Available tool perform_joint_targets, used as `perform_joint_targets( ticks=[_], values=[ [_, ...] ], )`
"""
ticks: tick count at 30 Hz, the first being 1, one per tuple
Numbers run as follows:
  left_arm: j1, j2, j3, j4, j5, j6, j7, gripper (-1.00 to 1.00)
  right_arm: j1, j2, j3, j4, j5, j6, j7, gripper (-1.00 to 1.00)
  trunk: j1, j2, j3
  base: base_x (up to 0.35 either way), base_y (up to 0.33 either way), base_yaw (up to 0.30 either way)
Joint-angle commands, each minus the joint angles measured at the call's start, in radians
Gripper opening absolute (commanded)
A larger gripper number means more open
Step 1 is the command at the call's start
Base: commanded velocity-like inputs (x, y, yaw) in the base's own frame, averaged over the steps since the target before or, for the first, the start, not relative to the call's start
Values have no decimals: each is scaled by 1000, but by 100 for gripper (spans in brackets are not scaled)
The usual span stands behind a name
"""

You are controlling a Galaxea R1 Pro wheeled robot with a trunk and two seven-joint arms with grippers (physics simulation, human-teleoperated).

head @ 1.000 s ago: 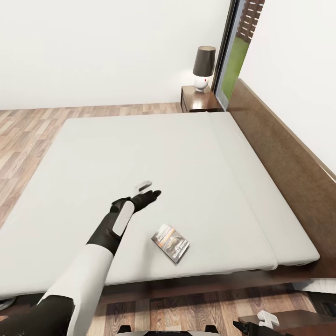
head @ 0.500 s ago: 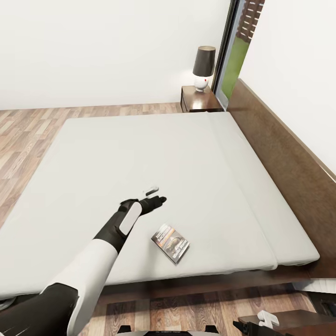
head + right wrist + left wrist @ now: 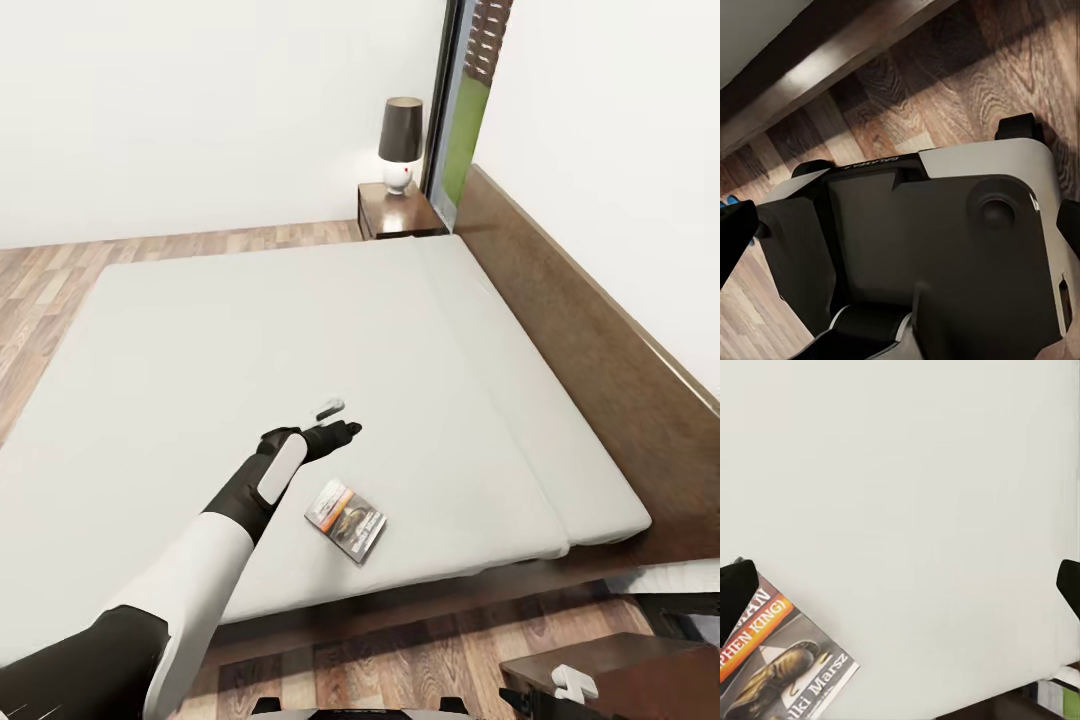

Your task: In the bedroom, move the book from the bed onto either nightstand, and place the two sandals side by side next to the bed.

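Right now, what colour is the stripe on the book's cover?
Orange, with white lettering, across the book; the left wrist view shows it best.

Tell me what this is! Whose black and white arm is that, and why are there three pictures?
That arm belongs to a robot on wheels with two arms. One picture comes from a camera on its head, looking down at a big bed with a grey mattress. The other two come from small cameras near each gripper.

The left gripper hangs open just above the mattress, holding nothing. A little book lies flat on the bed beside it, near the edge. The left arm's camera sees a corner of that book too.

The right arm's camera looks down at the robot's own base and the wooden floor. Far off stands a nightstand with a lamp.
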Motion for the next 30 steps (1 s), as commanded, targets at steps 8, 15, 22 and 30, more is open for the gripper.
perform_joint_targets(
  ticks=[8,15,22,30],
  values=[
    [1,0,0,-2,9,-3,8,100,0,-1,-9,-2,6,9,5,100,0,-1,-1,0,0,-41],
    [4,0,0,-2,9,-3,8,100,0,-1,-9,-2,6,9,5,100,0,-1,-1,0,0,-1],
    [4,0,0,-2,9,-2,8,100,0,-1,-9,-2,6,9,5,100,23,-43,-20,0,0,0],
    [4,0,0,-2,11,-1,8,100,0,-1,-9,-2,6,9,5,100,54,-99,-45,0,0,0]
  ],
)
